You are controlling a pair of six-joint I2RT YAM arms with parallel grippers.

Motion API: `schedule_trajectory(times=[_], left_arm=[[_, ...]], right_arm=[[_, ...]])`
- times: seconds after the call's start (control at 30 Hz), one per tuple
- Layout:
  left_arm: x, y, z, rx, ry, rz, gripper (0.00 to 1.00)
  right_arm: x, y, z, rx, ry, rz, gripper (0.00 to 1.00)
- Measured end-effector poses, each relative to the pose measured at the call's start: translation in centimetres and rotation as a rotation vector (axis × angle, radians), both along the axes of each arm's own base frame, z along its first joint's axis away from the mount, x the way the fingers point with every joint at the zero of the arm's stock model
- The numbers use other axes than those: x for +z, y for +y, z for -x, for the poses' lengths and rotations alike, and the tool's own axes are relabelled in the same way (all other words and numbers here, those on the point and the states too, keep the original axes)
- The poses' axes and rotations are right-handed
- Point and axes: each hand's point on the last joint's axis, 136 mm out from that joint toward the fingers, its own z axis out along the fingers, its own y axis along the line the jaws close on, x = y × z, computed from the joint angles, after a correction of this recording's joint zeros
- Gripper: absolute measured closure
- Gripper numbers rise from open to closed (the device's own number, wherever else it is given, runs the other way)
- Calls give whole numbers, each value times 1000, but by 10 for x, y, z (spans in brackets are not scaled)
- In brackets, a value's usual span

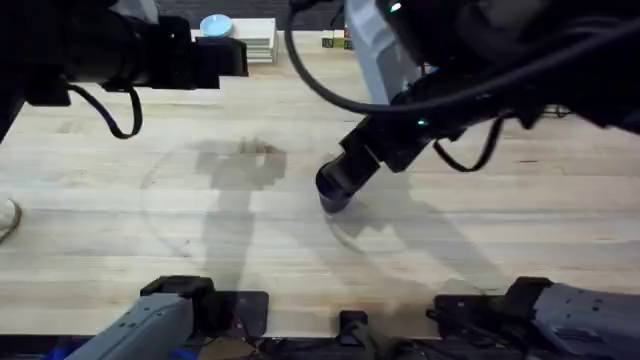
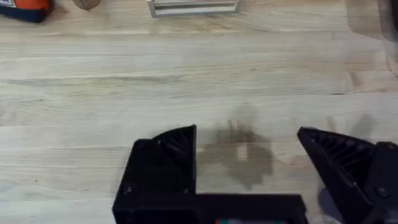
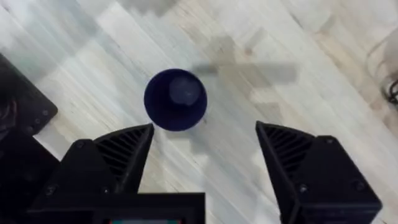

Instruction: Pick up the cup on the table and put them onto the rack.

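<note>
A dark blue cup (image 3: 175, 99) stands upright on the light wooden table (image 1: 120, 210), its opening facing up. My right gripper (image 3: 205, 155) hangs open above it, and the cup sits just beyond the gap between the two black fingers, nearer one of them. From overhead the right gripper (image 1: 335, 190) reaches down over the middle of the table and covers the cup. My left gripper (image 2: 249, 162) is open with nothing between its fingers, held over bare wood; overhead it sits at the far left (image 1: 228, 58). The rack is in view at the far edge.
The white rack with a light blue round thing (image 1: 215, 25) on it stands at the far edge. An orange item (image 2: 25, 9) and a pale frame (image 2: 193, 6) lie far off. Dark cables hang from both arms.
</note>
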Motion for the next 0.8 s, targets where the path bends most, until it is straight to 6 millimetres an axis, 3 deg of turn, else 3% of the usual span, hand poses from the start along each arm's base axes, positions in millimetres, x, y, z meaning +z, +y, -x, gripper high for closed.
schedule_trajectory(times=[0.8], left_arm=[[0,0,0,0,0,0,7]], right_arm=[[-73,14,-12,-4,159,142,25]])
